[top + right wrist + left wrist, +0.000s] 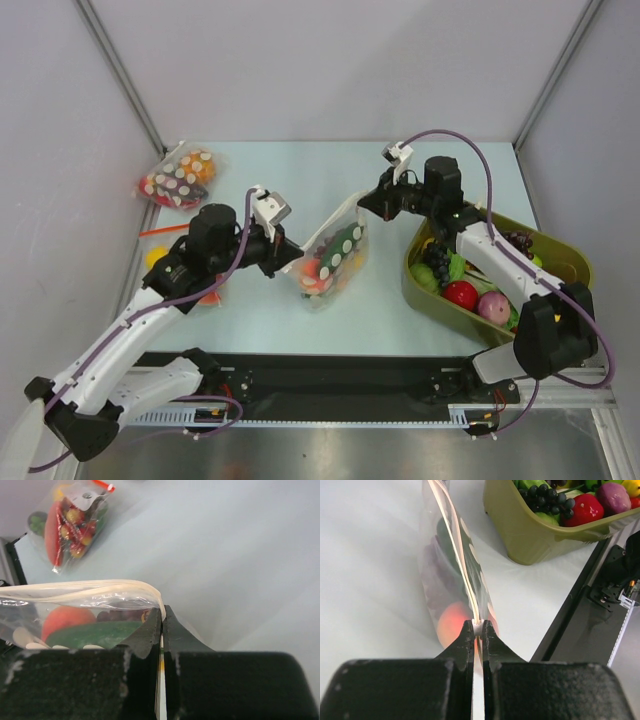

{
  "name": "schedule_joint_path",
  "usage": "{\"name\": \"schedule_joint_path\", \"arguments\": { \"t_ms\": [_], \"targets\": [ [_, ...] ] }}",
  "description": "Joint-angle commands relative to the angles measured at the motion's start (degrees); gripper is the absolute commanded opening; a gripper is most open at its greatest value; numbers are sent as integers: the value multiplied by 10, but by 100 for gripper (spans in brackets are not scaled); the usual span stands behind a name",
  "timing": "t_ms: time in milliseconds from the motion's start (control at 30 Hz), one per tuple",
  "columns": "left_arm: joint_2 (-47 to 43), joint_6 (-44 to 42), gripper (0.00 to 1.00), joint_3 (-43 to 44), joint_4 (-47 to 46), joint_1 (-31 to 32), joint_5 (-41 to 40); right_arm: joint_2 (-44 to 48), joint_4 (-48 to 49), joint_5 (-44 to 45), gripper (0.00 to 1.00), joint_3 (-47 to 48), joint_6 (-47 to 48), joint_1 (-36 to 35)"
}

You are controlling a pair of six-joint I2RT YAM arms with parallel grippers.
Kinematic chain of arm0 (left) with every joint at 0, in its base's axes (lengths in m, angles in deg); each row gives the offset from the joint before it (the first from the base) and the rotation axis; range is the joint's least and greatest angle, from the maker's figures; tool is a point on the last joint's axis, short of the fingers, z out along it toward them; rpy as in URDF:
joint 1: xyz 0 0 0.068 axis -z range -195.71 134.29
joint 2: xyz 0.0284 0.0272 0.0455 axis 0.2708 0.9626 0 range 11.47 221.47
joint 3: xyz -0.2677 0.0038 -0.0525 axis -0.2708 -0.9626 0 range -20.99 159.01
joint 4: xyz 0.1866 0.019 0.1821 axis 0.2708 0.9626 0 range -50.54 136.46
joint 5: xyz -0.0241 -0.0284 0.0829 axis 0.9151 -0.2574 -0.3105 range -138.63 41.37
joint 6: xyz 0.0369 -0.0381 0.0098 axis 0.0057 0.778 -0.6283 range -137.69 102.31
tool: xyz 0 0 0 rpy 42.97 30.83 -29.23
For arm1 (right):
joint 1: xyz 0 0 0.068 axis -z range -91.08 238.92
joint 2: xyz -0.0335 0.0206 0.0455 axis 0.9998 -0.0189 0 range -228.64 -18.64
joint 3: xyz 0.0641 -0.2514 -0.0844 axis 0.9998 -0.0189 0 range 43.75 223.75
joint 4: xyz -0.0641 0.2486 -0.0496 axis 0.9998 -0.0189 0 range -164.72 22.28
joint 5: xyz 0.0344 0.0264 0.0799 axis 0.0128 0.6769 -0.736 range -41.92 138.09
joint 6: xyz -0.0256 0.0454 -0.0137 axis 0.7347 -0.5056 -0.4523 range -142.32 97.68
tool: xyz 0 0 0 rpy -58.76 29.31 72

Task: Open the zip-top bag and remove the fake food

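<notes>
Reaching inward from both sides of the overhead frame, the left gripper (pixel 477 626) and right gripper (pixel 161 614) each pinch one end of the bag (pixel 338 250) at its top edge, jaws pressed together on it. The bag sits mid-frame. The fake food (pixel 70 621) inside looks blurred.

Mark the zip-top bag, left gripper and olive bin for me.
zip-top bag (pixel 338 252): top external view, its polka-dotted face.
left gripper (pixel 476 624): left wrist view, between fingertips pinching the bag's edge.
olive bin (pixel 527 535): left wrist view, its outer wall.
</notes>
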Motion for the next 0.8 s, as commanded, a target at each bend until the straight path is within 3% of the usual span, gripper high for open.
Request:
{"name": "schedule_joint_path", "arguments": {
  "t_ms": [0,467,667,767],
  "targets": [
    [-24,-7,0,15,8,-3,-4,-26,20,73,0,64,-4,16],
    [-26,-8,0,10,14,-3,6,-114,-16,146,0,152,-4,18],
    [-7,36,0,-16,-49,-1,34,-113,-27,164,0,151,-30,17],
    [14,40,0,-20,-68,7,44,-105,-89,178,12,172,-37,15]
  ]
}}
